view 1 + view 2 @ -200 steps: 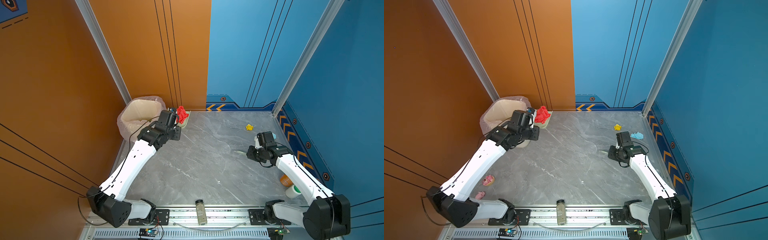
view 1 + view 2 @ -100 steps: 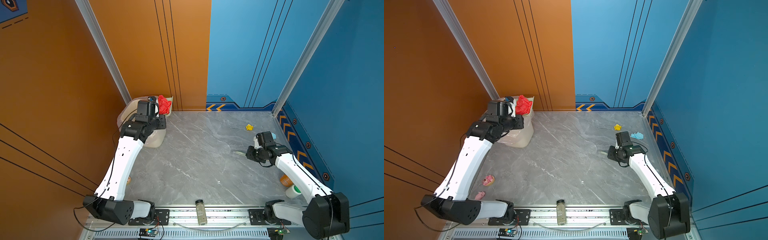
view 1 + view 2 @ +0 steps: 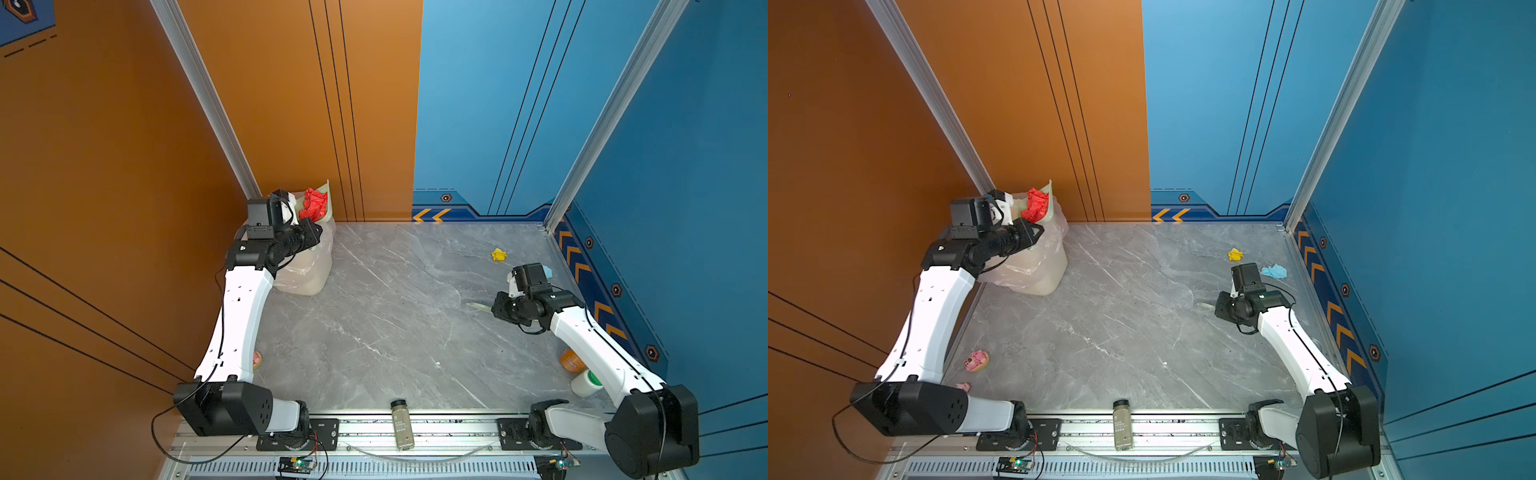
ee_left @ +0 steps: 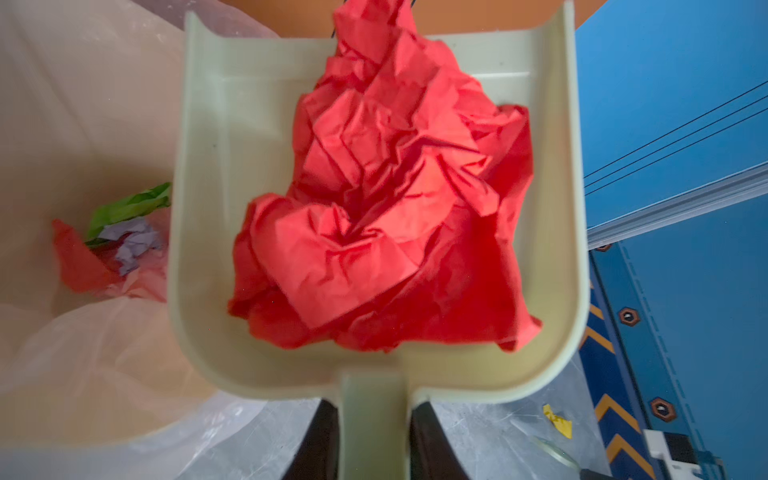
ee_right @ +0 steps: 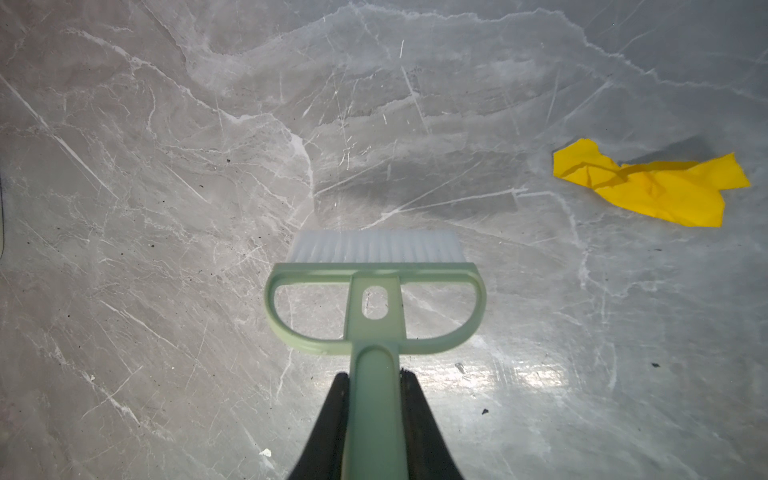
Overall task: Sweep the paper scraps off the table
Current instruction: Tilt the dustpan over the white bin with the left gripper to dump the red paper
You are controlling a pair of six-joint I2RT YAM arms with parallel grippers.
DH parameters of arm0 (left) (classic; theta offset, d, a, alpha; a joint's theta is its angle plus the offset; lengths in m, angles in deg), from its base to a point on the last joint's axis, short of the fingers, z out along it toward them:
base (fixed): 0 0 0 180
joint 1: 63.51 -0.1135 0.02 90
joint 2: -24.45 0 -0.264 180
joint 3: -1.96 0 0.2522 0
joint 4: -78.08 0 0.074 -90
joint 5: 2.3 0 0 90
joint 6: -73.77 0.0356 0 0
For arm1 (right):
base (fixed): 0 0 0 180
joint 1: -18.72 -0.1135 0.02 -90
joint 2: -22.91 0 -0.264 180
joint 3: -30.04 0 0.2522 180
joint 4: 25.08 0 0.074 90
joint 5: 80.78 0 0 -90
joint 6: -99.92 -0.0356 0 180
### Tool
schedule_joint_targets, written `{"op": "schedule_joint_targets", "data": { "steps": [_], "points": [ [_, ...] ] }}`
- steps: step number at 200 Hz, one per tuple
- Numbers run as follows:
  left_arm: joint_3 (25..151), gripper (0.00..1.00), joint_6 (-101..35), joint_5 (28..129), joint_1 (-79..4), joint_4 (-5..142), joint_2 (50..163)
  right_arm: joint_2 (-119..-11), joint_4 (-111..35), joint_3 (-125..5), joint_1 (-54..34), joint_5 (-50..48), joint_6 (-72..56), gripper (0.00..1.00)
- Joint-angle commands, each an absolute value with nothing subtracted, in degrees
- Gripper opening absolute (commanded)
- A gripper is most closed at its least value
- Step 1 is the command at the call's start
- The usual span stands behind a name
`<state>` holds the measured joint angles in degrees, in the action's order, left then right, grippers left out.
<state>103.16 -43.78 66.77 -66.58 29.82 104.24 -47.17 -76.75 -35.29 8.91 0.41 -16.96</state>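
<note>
My left gripper (image 4: pixel 372 405) is shut on the handle of the pale green dustpan (image 4: pixel 208 208), which is raised and tilted over the lined bin (image 3: pixel 307 270) at the table's back left corner. A crumpled red paper scrap (image 4: pixel 395 208) (image 3: pixel 313 204) lies in the pan. Green (image 4: pixel 129 208) and lilac (image 4: pixel 133 241) scraps sit inside the bin. My right gripper (image 5: pixel 374 374) is shut on the green brush (image 5: pixel 374 307) (image 3: pixel 478 306), just above the grey marble table (image 3: pixel 395 332) at the right. A yellow scrap (image 3: pixel 498 254) (image 5: pixel 648 187) and a light blue scrap (image 3: pixel 1274 271) lie beyond it.
A pepper bottle (image 3: pixel 402 424) lies on the front rail. Two pink pig figurines (image 3: pixel 976 360) (image 3: pixel 963 386) sit at the front left by the left arm. An orange jar (image 3: pixel 571 360) and a white bottle (image 3: pixel 585 382) stand under the right arm. Walls close the back and sides.
My left arm has swung left and moved the raised dustpan with the red scrap a little higher, from beside the bin to above the bin. The right arm has stayed put.
</note>
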Motion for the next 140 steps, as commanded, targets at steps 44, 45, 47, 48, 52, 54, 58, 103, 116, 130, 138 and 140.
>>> {"op": "schedule_joint_targets", "data": {
  "steps": [44,45,47,48,52,54,58,103,116,130,138,140],
  "points": [
    [97.49,0.0,-59.1,53.28,-72.27,45.38,100.89,-46.97,-77.07,-37.07,8.53,0.67,-16.98,0.0],
    [97.39,0.0,-59.42,53.13,-72.37,45.58,100.86,-47.01,-77.07,-37.07,8.57,0.68,-16.98,0.0],
    [97.22,0.0,-59.83,52.8,-72.49,45.95,100.77,-47.02,-77.07,-37.07,8.53,0.65,-16.98,0.0],
    [97.16,0.0,-60.05,52.67,-72.62,46.12,100.79,-47.08,-77.07,-37.07,8.57,0.68,-16.98,0.0],
    [97.04,0.0,-60.8,52.05,-73.01,46.61,100.66,-47.08,-77.07,-37.05,8.52,0.62,-16.98,0.0],
    [97.0,0.0,-61.12,51.74,-73.18,46.82,100.72,-47.1,-77.07,-37.07,8.52,0.61,-16.98,0.0],
    [96.91,0.0,-61.72,51.21,-73.61,47.19,100.57,-47.08,-77.03,-37.06,8.54,0.53,-16.98,0.0],
    [94.66,0.0,-68.99,45.58,-77.05,52.17,100.55,-47.33,-76.65,-36.92,8.57,0.19,-16.98,0.0],
    [93.07,0.0,-73.05,42.72,-78.35,57.37,101.02,-47.56,-76.46,-36.91,8.56,-0.09,-16.98,0.0],
    [91.67,0.0,-76.44,40.61,-79.13,60.99,101.39,-47.8,-76.28,-36.9,8.52,-0.44,-17.01,0.0],
    [91.25,0.0,-77.69,39.85,-79.41,62.17,101.45,-47.91,-76.26,-36.97,8.44,-0.55,-16.99,0.0],
    [91.16,0.0,-77.87,39.73,-79.46,62.38,101.51,-47.92,-76.21,-36.96,8.43,-0.56,-16.98,0.0]
  ]
}}
